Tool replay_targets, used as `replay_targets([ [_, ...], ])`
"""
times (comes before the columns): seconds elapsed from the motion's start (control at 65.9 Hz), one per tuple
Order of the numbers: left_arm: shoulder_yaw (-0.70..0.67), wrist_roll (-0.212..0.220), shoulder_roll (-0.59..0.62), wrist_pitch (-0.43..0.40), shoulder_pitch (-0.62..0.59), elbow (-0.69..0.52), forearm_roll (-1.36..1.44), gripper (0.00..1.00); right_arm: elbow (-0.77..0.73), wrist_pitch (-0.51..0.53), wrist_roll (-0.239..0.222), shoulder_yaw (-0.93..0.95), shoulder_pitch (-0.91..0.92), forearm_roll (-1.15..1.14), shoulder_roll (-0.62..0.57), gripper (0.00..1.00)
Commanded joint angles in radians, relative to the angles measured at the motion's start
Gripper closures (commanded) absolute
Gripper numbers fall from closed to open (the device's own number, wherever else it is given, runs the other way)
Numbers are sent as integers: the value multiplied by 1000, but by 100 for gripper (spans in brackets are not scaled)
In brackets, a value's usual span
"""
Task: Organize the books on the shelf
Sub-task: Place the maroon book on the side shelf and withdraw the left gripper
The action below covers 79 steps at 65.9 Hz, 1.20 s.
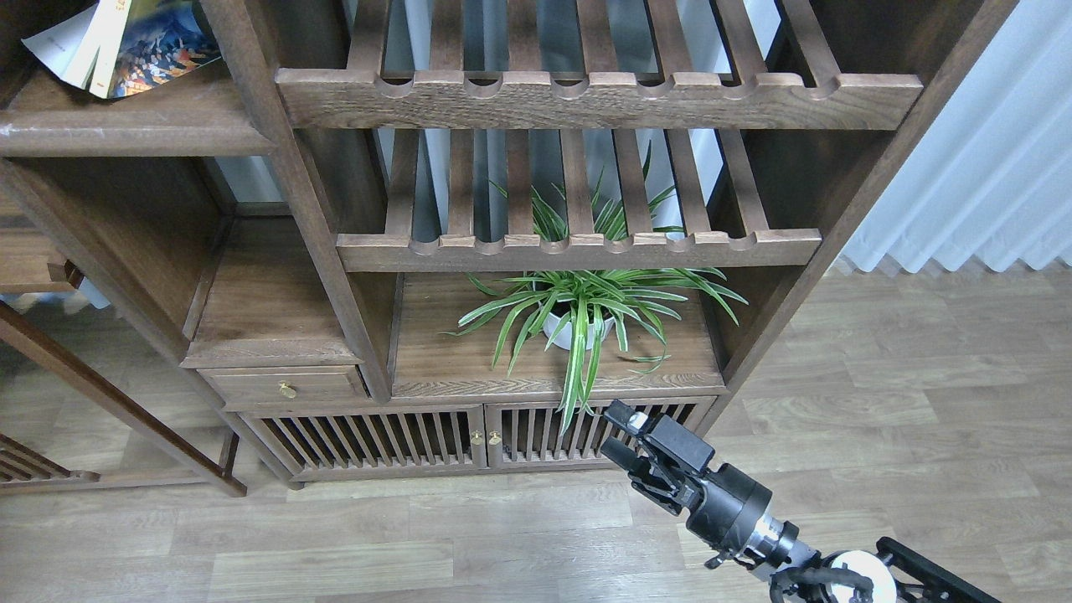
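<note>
A book with a blue-orange picture (159, 46) leans tilted at the top left, on the shelf (126, 126), a solid dark board with a pale-scuffed front edge. Its white edge and a white page beside it show; the frame's edge cuts off the rest. The maroon book is out of view, and I cannot make out the yellow-green one. My right gripper (620, 432) is low in front of the cabinet's slatted doors, far below and to the right of the shelf. Its two fingers stand apart with nothing between them. My left gripper is out of view.
Two slatted racks with scalloped front rails (578, 247) fill the middle bay. A potted spider plant (578, 314) stands on the board below them, just above my gripper. A small drawer (287, 388) sits at lower left. White curtains (988, 167) hang at right.
</note>
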Motion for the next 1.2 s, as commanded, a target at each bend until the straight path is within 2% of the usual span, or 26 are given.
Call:
replay_targets([
  [0.0,14,-12,-7,0,-10,47,-1,99,2,0,0,6,0,0,-1,1],
  [0.076,30,-36,-13,0,-19,73,1,99,2,0,0,18,0,0,-1,1],
  [0.334,125,-79,-78,0,-105,179,-5,99,5,0,0,26,-1,6,-1,1],
  [0.546,203,-102,-113,0,-136,259,-37,98,5,0,0,28,-12,13,-3,1],
  [0.834,266,-111,-144,0,-137,276,-77,97,5,0,0,28,-21,33,-6,1],
  [0.955,280,-108,-147,0,-136,276,-77,92,5,0,0,28,-26,39,-6,1],
  [1.077,278,-110,-159,0,-128,268,-91,77,5,0,0,29,-25,46,-7,1],
  [1.183,281,-110,-159,0,-114,257,-97,71,5,0,0,41,-25,49,-10,1],
])
